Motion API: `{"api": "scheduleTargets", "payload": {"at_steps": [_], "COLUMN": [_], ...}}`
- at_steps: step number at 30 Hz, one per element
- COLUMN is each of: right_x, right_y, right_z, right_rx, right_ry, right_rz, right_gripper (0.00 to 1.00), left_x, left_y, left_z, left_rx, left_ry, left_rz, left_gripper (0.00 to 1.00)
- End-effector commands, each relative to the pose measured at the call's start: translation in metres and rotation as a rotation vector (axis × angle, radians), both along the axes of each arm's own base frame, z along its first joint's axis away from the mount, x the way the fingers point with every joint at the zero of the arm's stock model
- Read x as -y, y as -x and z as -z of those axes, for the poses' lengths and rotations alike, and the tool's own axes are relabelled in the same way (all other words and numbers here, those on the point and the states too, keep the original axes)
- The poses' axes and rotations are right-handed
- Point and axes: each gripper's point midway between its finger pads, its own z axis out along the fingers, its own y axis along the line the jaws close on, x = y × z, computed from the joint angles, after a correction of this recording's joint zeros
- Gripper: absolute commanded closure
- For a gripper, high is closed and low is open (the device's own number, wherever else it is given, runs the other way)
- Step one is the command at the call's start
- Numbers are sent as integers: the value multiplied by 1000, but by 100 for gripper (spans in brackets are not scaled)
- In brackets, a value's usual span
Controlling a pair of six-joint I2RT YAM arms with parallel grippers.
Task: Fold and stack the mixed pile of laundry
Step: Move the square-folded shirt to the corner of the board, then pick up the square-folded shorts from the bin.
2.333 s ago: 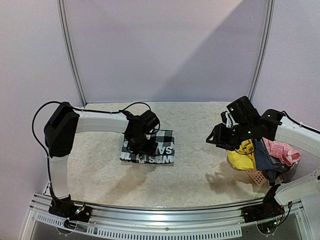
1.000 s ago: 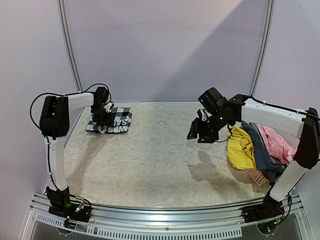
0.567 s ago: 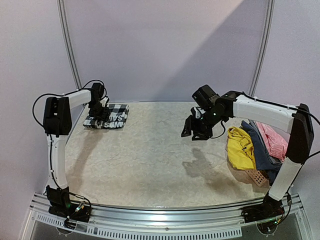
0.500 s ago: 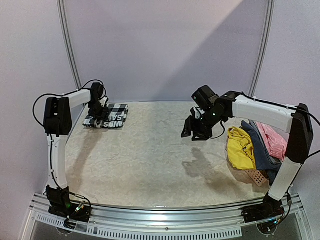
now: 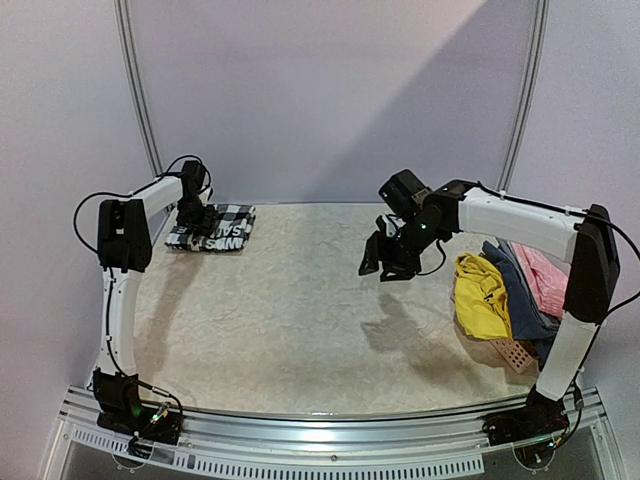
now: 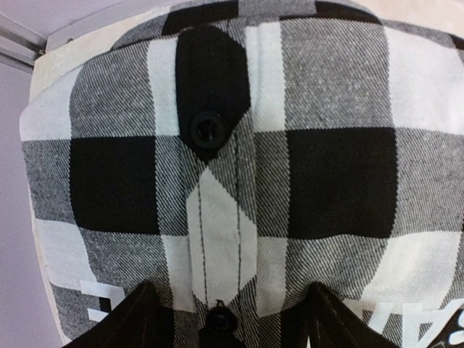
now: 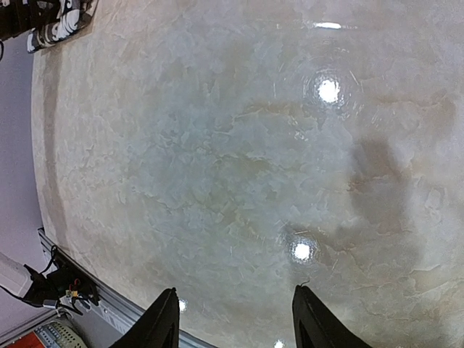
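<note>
Top view: the checked shirt [image 5: 222,230] is folded into a flat rectangle in the far left corner of the tabletop [image 5: 300,320]. The left arm [image 5: 150,195] reaches over it, left jaws down on its left end. The right arm [image 5: 510,215] hangs mid-table over bare surface, well apart from the rumpled pile at the right edge: yellow garment [image 5: 478,298], blue-grey one [image 5: 522,300] and pink one [image 5: 555,280], slumped over a salmon perforated basket [image 5: 512,352]. Plain lilac walls behind.

Left wrist: coarse woven check, stitched placket, round black button [image 6: 208,129]. The black fingers [image 6: 145,322] are spread wide, with the cloth lying flat between them, not pinched.

Right wrist: glossy beige marbled tabletop with glare spots and a soft shadow. The right jaws' fingers [image 7: 165,319] are apart with nothing between them.
</note>
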Motion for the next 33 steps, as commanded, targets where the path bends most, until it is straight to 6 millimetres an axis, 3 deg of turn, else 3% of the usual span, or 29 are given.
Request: {"api": "scheduleTargets", "payload": {"at_steps": [1, 10, 15, 19, 20, 21, 24, 28, 33], "right_x": [-2, -1, 8, 23, 28, 33, 53, 88, 120], "right_y": [-2, -8, -8, 2, 5, 7, 16, 24, 42], "right_z": [-8, -48, -76, -94, -101, -105, -120, -129, -137], "right_rx": [16, 109, 174, 208, 223, 232, 274, 325, 351], "right_ry": [6, -15, -18, -16, -18, -13, 11, 80, 106], "right_rz": [-17, -21, -21, -6, 1, 8, 44, 124, 195], "right_gripper": [46, 46, 45, 42, 41, 39, 32, 17, 15], "left_x": [-6, 0, 8, 30, 37, 46, 71, 102, 128], "left_y": [4, 7, 33, 69, 79, 90, 124, 171, 225], "left_z": [-14, -114, -154, -180, -185, -192, -209, -217, -218], "left_rx": [20, 192, 230, 234, 237, 245, 273, 275, 267], "left_ry": [38, 75, 99, 60, 52, 50, 56, 88, 170], "left_rz": [-78, -82, -85, -46, -31, -15, 28, 91, 132], "left_gripper": [29, 24, 20, 17, 15, 2, 0, 1, 0]}}
